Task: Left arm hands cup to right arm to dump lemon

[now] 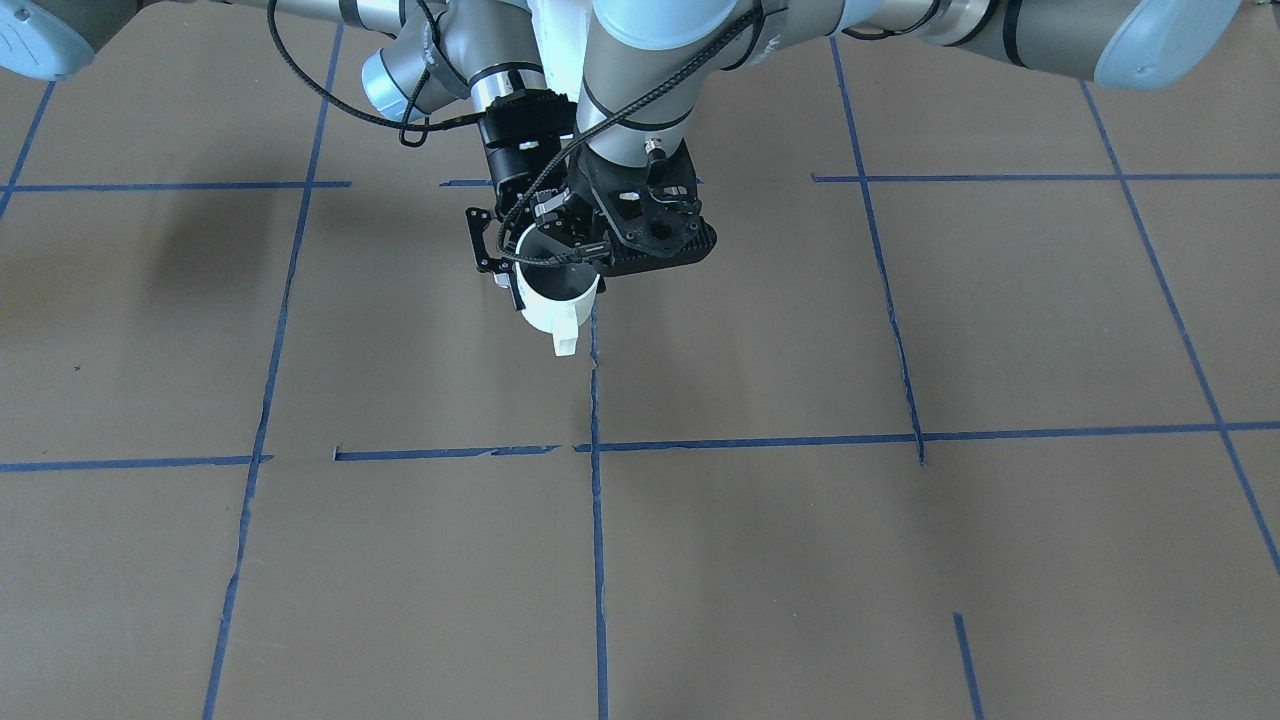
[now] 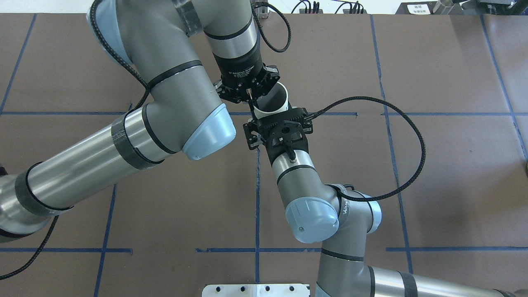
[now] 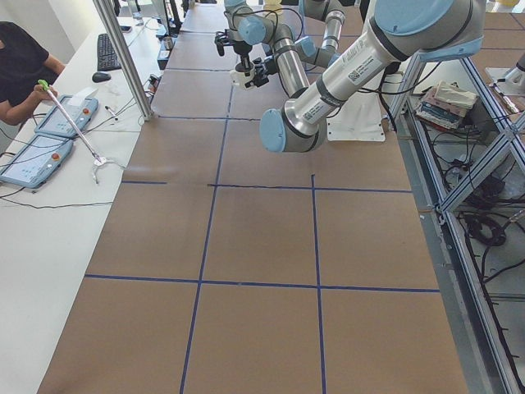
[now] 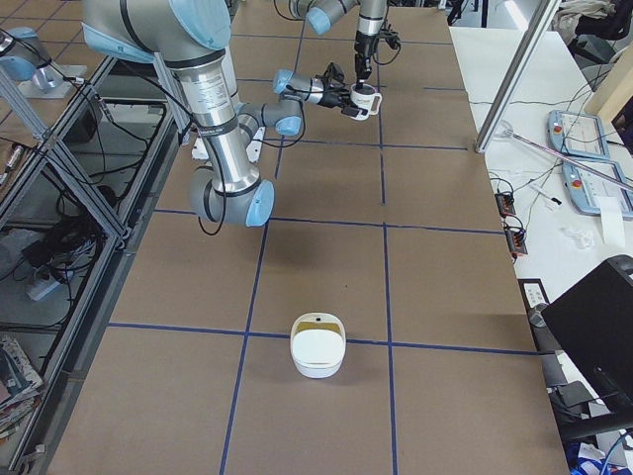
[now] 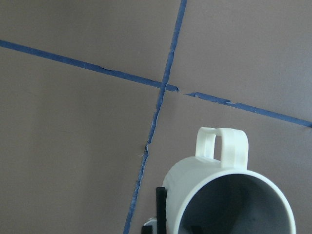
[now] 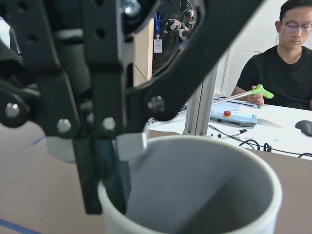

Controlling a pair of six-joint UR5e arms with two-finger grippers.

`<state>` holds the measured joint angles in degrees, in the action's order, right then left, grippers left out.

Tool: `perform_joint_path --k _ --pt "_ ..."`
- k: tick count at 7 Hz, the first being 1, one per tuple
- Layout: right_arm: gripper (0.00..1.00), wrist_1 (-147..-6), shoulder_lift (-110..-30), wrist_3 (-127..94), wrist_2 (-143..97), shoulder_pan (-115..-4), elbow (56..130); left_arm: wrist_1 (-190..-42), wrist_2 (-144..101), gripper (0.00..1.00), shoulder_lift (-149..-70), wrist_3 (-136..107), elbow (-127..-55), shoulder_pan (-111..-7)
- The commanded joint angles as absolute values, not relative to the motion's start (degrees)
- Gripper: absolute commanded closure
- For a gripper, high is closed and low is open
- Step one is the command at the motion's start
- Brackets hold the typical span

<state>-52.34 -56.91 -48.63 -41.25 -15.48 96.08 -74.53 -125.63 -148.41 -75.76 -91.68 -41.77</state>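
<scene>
Hanging over the middle of the table (image 2: 412,185), far from all edges, the cup (image 1: 555,300) is pinched at its rim by the left gripper (image 2: 251,99); the right gripper (image 2: 277,120) sits beside it (wide open).

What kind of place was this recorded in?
Likely a robotics lab: two robot arms meeting at a cup over a table gridded with blue tape, and an operator behind a control pendant.
</scene>
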Motion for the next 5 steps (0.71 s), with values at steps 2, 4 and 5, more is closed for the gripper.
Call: perform_joint_path --k 2,4,5 --pt "0.0 -52.38 -57.74 -48.51 -41.05 -13.63 95.45 -74.27 -125.77 1.0 -148.71 -75.85 -92.28 -41.75" --pt "0.0 -52.03 -58.09 -48.52 -41.13 -13.18 92.22 -72.44 -125.77 1.0 -148.88 -75.85 -95.43 -41.92" --pt "0.0 -51.77 -58.27 -48.43 -41.22 -13.18 91.76 -72.34 -125.6 1.0 -148.8 -75.85 -95.71 -42.97"
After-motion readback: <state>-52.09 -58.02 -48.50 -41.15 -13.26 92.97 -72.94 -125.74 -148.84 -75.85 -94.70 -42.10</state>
